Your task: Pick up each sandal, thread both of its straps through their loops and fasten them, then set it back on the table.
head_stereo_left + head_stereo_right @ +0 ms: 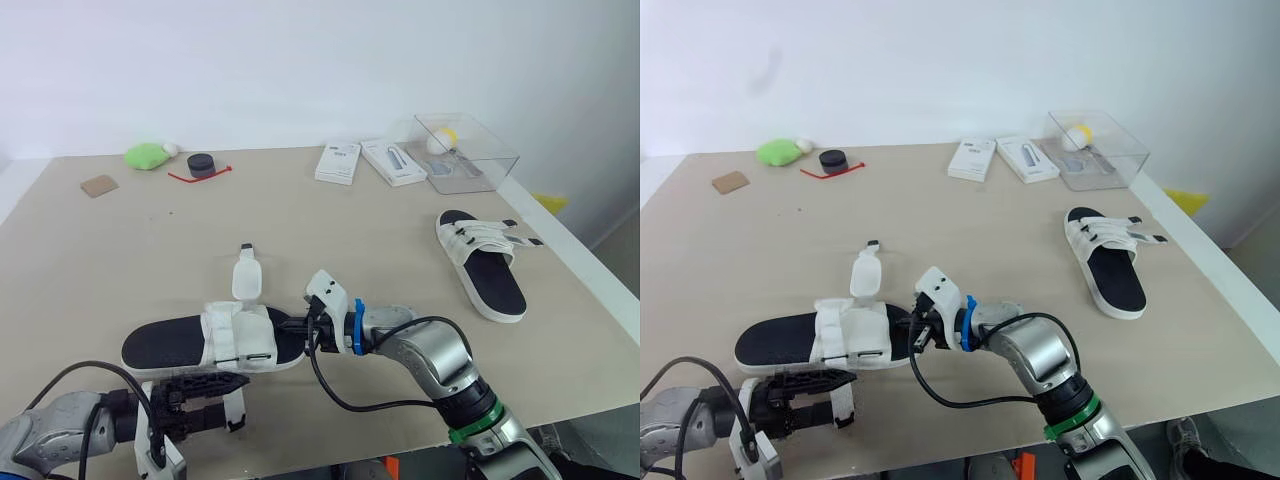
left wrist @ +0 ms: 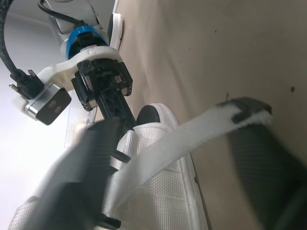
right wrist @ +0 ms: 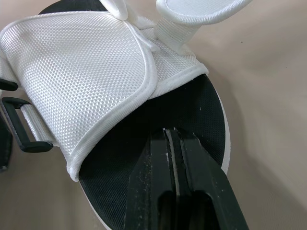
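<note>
Here, near sandal [image 1: 190, 340] lies at tabletop's front edge. Right gripper [image 3: 172, 139] fingers together, tips on its black insole. Left gripper [image 1: 232, 396] fingers apart (unfastened strap [image 2: 192, 136] crossing between). Other sandal [image 1: 482, 262] near right edge.

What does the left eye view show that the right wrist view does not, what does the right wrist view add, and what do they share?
Left eye view: the second sandal far to the right, a clear box, and the left gripper, open around a loose strap. Right wrist view: the weave of the white upper and the black loops at its edge. Shared: the near sandal and the shut right gripper over its insole.
</note>
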